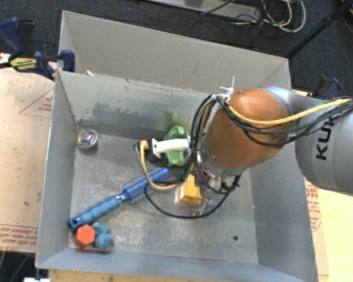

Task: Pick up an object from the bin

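Note:
My gripper [214, 179] hangs low over the middle of the bin, mostly hidden under the arm's orange cover. Just to its left, touching its lower end, a small yellow block [191, 191] rests on the bin floor. A blue hairbrush [128, 197] lies slantwise from the block's left down toward the front left corner. A white plastic piece [170, 146] and a green thing [176, 134] lie against the back wall, left of the gripper. Whether the block sits inside the gripper is hidden.
A shiny silver round thing [87, 139] sits at the back left. A red piece [85, 236] and a blue lump [104, 239] lie in the front left corner. Black cable from the arm loops down onto the floor near the block.

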`<state>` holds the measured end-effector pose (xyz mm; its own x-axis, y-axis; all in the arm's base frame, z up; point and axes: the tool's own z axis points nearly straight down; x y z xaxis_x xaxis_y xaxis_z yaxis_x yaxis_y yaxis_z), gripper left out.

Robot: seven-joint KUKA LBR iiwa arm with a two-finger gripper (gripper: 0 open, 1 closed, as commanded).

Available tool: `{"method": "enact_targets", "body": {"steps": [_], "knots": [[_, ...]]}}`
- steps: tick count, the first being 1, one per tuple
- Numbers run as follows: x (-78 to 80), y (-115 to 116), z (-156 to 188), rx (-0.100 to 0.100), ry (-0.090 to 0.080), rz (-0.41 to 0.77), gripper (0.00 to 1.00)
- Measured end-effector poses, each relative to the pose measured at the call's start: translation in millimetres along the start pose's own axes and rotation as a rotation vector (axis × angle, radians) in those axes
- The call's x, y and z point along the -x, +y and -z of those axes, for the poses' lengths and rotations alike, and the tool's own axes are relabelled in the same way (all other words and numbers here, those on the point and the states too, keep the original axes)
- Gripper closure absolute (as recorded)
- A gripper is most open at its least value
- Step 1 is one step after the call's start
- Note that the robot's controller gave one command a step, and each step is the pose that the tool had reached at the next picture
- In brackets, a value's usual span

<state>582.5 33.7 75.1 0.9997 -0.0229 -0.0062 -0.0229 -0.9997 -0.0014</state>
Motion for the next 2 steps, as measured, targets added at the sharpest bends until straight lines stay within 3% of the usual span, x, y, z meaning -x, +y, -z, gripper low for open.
{"method": "enact_targets", "body": {"steps": [1,2], "knots": [[-1.5,1.7,0.7,-0.001,0.002,-0.007,1.00],[15.2,63.6,151.1,0.000,0.012,0.002,1.00]]}}
